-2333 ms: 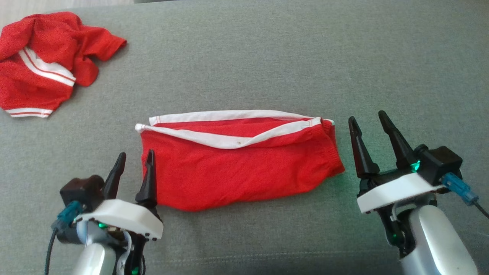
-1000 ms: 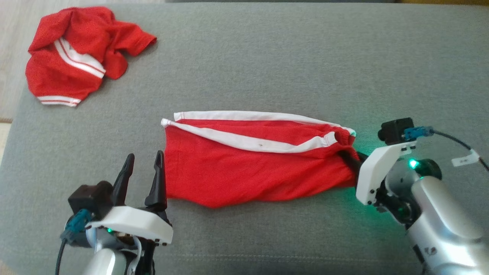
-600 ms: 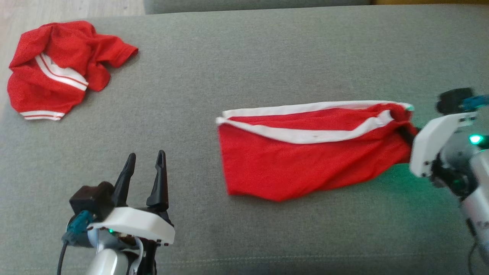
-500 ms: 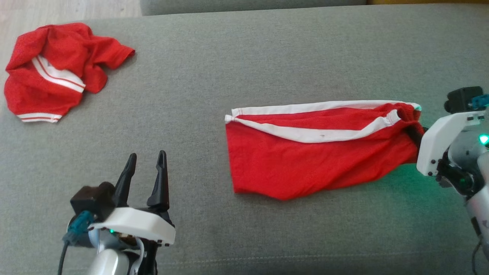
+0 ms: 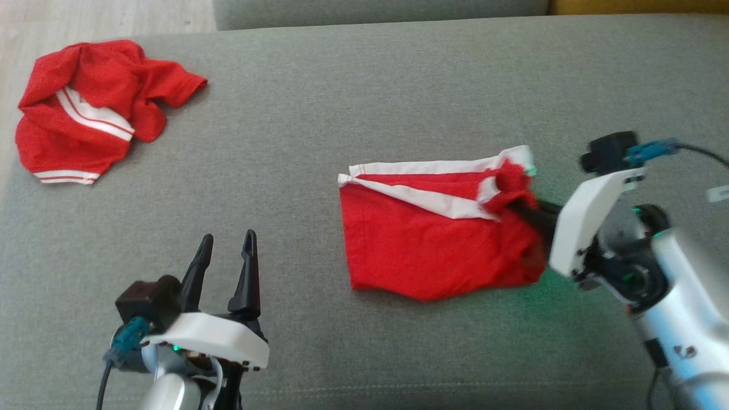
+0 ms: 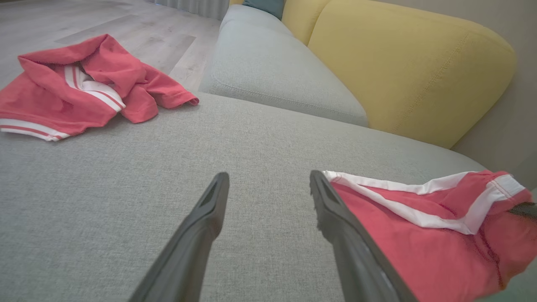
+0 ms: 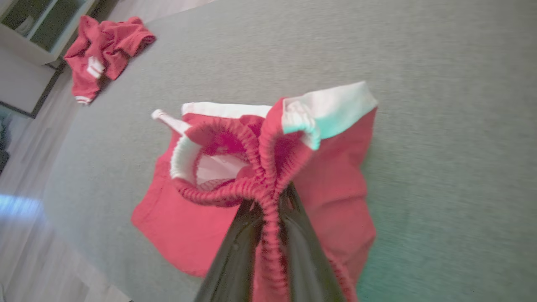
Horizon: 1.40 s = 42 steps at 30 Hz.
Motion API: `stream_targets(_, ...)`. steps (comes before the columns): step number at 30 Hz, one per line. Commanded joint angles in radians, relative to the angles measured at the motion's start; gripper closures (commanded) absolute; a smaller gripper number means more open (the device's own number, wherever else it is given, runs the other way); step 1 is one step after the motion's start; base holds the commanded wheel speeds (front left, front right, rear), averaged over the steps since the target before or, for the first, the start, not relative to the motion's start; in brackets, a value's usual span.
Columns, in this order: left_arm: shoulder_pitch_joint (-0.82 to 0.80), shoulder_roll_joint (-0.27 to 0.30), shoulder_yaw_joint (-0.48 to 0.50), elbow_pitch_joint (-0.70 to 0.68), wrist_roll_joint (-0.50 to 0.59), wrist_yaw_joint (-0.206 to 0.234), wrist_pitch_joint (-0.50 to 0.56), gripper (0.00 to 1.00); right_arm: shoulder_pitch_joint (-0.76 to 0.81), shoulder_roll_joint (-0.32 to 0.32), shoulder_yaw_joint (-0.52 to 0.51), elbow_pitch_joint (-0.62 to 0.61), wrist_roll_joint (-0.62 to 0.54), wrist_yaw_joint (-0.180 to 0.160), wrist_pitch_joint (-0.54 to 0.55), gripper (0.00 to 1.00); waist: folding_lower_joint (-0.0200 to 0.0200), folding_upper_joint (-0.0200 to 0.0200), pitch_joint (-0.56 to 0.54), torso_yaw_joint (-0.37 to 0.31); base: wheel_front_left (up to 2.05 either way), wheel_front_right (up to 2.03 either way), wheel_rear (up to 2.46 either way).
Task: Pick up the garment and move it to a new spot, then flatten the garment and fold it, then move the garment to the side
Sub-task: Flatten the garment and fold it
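Observation:
The garment (image 5: 433, 245) is a pair of red shorts with white side stripes, lying on the grey sofa seat (image 5: 353, 102) right of centre. My right gripper (image 5: 521, 208) is shut on its elastic waistband at the right end, which is lifted and bunched toward the left. In the right wrist view the gathered waistband (image 7: 268, 184) sits pinched between the two dark fingers of the right gripper (image 7: 270, 199). My left gripper (image 5: 228, 239) stands open and holds nothing at the lower left, apart from the garment. The left wrist view has the left gripper (image 6: 268, 176) just left of the garment's (image 6: 419, 235) hem.
A crumpled red shirt (image 5: 85, 108) with white stripes lies at the far left corner of the seat, near its edge. Wooden floor (image 5: 85, 17) lies beyond that corner. A second grey cushion (image 6: 277, 71) and a yellow backrest (image 6: 398, 63) stand behind the seat.
My right gripper dragged the garment to the right, then carried the waistband end up and back leftward, so the shorts now bunch shorter. The left gripper stayed open in place.

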Motion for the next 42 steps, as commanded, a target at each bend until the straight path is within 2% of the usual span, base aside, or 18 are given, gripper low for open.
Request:
stream_targets(1, -0.039, 0.003, 0.028, -0.025, -0.011, -0.001, -0.017, 0.00, -0.002, 0.008, 0.025, -0.073, 0.023, 0.007, 0.005, 1.00, 0.0000, -0.0001, -0.004, 0.009, 0.00, 0.00, 0.00)
stream_targets(6, -0.041, 0.002, 0.023, -0.015, -0.015, -0.003, -0.018, 0.00, 0.001, 0.058, 0.085, -0.121, 0.055, 0.007, 0.003, 1.00, 0.0000, -0.0001, -0.014, 0.026, 0.00, 0.00, 0.00)
stream_targets(10, -0.041, 0.002, 0.020, -0.009, -0.018, -0.002, -0.019, 0.00, -0.018, 0.118, 0.131, -0.089, 0.052, 0.007, -0.030, 1.00, 0.0000, -0.0001, -0.025, 0.040, 0.00, 0.00, 0.00)
stream_targets(17, -0.042, 0.003, 0.013, -0.006, -0.021, -0.003, -0.021, 0.00, -0.075, 0.237, 0.174, 0.078, 0.012, 0.007, -0.144, 1.00, 0.0000, -0.0001, -0.026, 0.065, 0.00, 0.00, 0.00)
stream_targets(24, -0.045, 0.004, 0.010, 0.001, -0.024, -0.003, -0.024, 0.00, -0.127, 0.296, 0.177, 0.251, -0.017, 0.007, -0.252, 1.00, 0.0000, -0.0001, -0.020, 0.083, 0.00, 0.00, 0.00)
stream_targets(25, -0.046, 0.004, 0.009, 0.003, -0.025, -0.004, -0.025, 0.00, -0.136, 0.302, 0.175, 0.280, -0.021, 0.007, -0.269, 0.93, 0.0000, -0.0001, -0.019, 0.085, 0.00, 0.00, 0.00)
stream_targets(26, -0.047, 0.004, 0.008, 0.005, -0.025, -0.004, -0.025, 0.00, -0.145, 0.307, 0.176, 0.306, -0.024, 0.007, -0.285, 0.59, 0.0000, -0.0001, -0.019, 0.088, 0.00, 0.00, 0.00)
stream_targets(27, -0.048, 0.004, 0.008, 0.006, -0.026, -0.004, -0.026, 0.00, -0.153, 0.312, 0.179, 0.330, -0.025, 0.007, -0.298, 0.07, 0.0000, -0.0001, -0.019, 0.090, 0.00, 0.00, 0.00)
stream_targets(28, -0.049, 0.004, 0.007, 0.008, -0.026, -0.005, -0.026, 0.00, -0.160, 0.315, 0.182, 0.349, -0.023, 0.007, -0.311, 0.00, 0.0000, -0.0001, -0.019, 0.091, 0.00, 0.00, 0.00)
stream_targets(33, -0.050, 0.005, 0.006, 0.014, -0.028, -0.002, -0.029, 0.00, -0.182, 0.321, 0.231, 0.364, 0.022, 0.007, -0.350, 0.00, 0.0000, -0.0001, -0.022, 0.090, 0.00, 0.00, 0.00)
stream_targets(39, -0.047, 0.009, 0.008, 0.010, -0.031, 0.003, -0.034, 0.00, -0.184, 0.322, 0.278, 0.276, 0.115, 0.007, -0.374, 0.00, 0.0000, -0.0001, -0.023, 0.069, 0.00, 0.00, 0.00)
stream_targets(42, -0.048, 0.011, 0.009, 0.007, -0.031, 0.005, -0.038, 0.00, -0.184, 0.308, 0.259, 0.223, 0.141, 0.007, -0.416, 0.00, 0.0000, -0.0001, -0.022, 0.055, 0.00, 0.00, 0.00)
